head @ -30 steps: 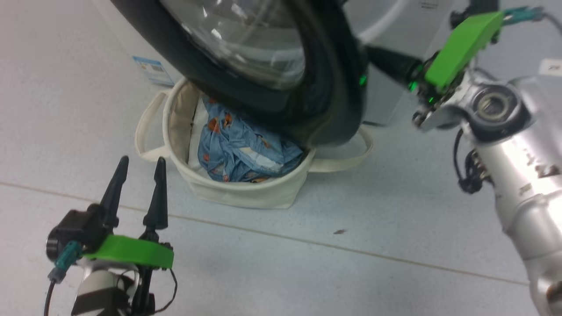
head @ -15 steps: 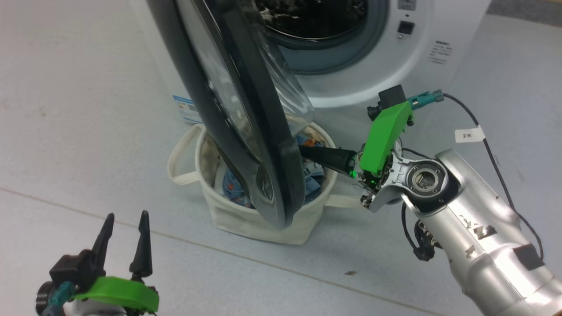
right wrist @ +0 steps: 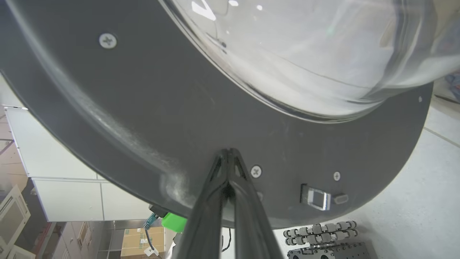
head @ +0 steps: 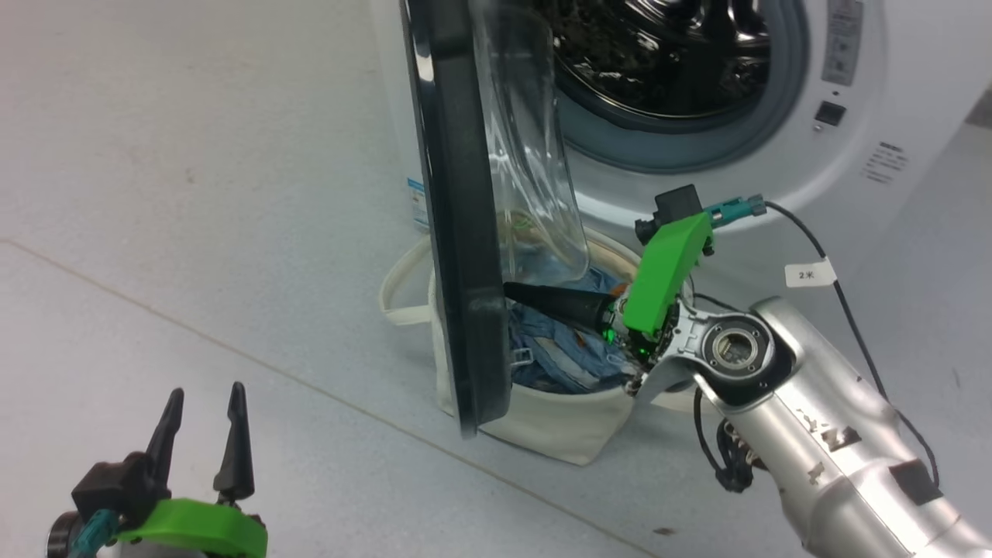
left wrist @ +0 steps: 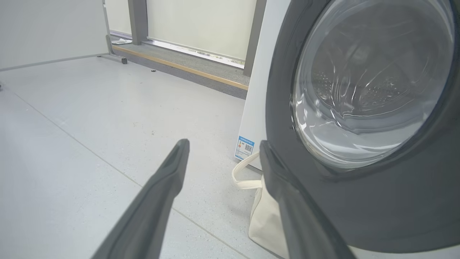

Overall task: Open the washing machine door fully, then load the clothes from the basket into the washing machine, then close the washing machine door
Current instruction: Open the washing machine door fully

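Head view: the washing machine door [head: 457, 232] stands swung out from the washing machine [head: 891, 85], seen edge-on, outer black face toward the robot's left & its glass bowl [head: 535, 155] bulging toward the right. The right gripper [head: 509, 289] is pinched fully closed w/ nothing btwn the fingers. Its joined tips press on the door's inner face, low on the black rim just under the bowl; in the wrist view they sit right beside a screw [right wrist: 256, 171], w/ a small latch piece [right wrist: 315, 199] a bit further along the rim. So the door is directly ahead of those fingers & touching them, fingers pointing to the robot's left. The basket [head: 542, 434] sits on the floor [head: 194, 194] right in front of the machine, under the door's btm edge & under the right gripper; the door's lower rim overlaps the basket's left side. The clothes [head: 558, 360], blue w/ orange print, lie bunched inside the basket just below the right fingers; can't tell if they touch the fabric. The left gripper [head: 205, 391] hangs low at the robot's left, fingers spread & holding nothing, well apart from door & basket. Its wrist view looks at the door's outer face, w/ a basket handle [left wrist: 244, 180] & blue label sticker [left wrist: 244, 148] beyond the tips. The drum [head: 666, 54] is in plain view, grey gasket [head: 659, 151] around it.
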Controlling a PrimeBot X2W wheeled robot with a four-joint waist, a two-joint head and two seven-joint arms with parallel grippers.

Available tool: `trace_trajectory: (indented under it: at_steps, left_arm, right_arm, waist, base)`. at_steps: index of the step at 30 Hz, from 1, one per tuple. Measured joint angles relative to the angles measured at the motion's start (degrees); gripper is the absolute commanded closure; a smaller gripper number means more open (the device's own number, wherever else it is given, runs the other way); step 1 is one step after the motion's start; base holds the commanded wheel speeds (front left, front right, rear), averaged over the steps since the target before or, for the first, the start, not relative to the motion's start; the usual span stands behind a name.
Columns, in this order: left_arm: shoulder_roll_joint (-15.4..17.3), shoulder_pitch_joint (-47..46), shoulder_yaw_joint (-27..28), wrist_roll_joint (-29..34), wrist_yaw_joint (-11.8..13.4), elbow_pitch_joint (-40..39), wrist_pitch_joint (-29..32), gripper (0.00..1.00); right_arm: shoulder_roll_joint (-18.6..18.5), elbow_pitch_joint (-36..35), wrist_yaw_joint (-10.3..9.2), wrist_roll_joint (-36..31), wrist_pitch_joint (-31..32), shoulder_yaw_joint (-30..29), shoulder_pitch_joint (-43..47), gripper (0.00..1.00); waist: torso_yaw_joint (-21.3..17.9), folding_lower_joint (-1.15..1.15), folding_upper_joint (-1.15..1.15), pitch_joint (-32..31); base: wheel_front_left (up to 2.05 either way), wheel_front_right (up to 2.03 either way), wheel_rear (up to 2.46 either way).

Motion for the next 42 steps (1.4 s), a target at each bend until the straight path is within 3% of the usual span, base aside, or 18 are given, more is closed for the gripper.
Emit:
trace_trajectory:
  at_steps: [12, 27, 37, 39, 40, 42]
  left_arm:
    - [0.0, 2.7, 2.3, 0.2, 0.1, -0.9, 0.0, 0.00]
    - [0.0, 3.2, 2.1, -0.4, 0.6, -3.4, 0.0, 0.00]
    - [0.0, 3.1, 0.7, -0.2, 0.5, -1.5, 0.0, 0.00]
    - [0.0, 3.0, 0.7, -0.2, 0.4, -1.5, 0.0, 0.00]
    - [0.0, 3.0, 0.7, -0.2, 0.4, -1.5, 0.0, 0.00]
    - [0.0, 2.7, 0.7, -0.2, 0.4, -1.5, 0.0, 0.00]
  right_arm:
    - [2.5, -0.5, 0.00, 1.3, -1.9, 0.4, 3.4, 1.00]
    - [3.2, 1.1, 0.00, -0.9, -6.6, 0.7, 1.5, 1.00]
    - [-0.8, -4.5, 0.00, -3.0, -13.6, -0.4, 6.3, 1.00]
    - [-2.0, -5.9, 0.00, -4.2, -15.5, -0.7, 7.2, 0.16]
    - [-2.8, -6.7, 0.00, -5.2, -16.7, -0.7, 7.5, 0.00]
    - [-4.6, -8.5, 0.00, -7.5, -20.0, -1.1, 8.0, 0.00]
  waist:
    - [6.2, -0.01, 0.00, -2.6]
    - [6.7, 0.01, 0.00, -1.6]
    - [4.4, 0.00, 0.00, -2.9]
    - [3.2, 0.01, 0.00, -2.7]
    - [2.5, 0.01, 0.00, -2.5]
    - [1.3, 0.01, 0.00, -2.4]
  base:
    - [0.00, 0.00, 0.00]
    - [0.00, 0.00, 0.00]
    - [0.00, 0.00, 0.00]
    - [0.00, 0.00, 0.00]
    - [0.00, 0.00, 0.00]
    - [0.00, 0.00, 0.00]
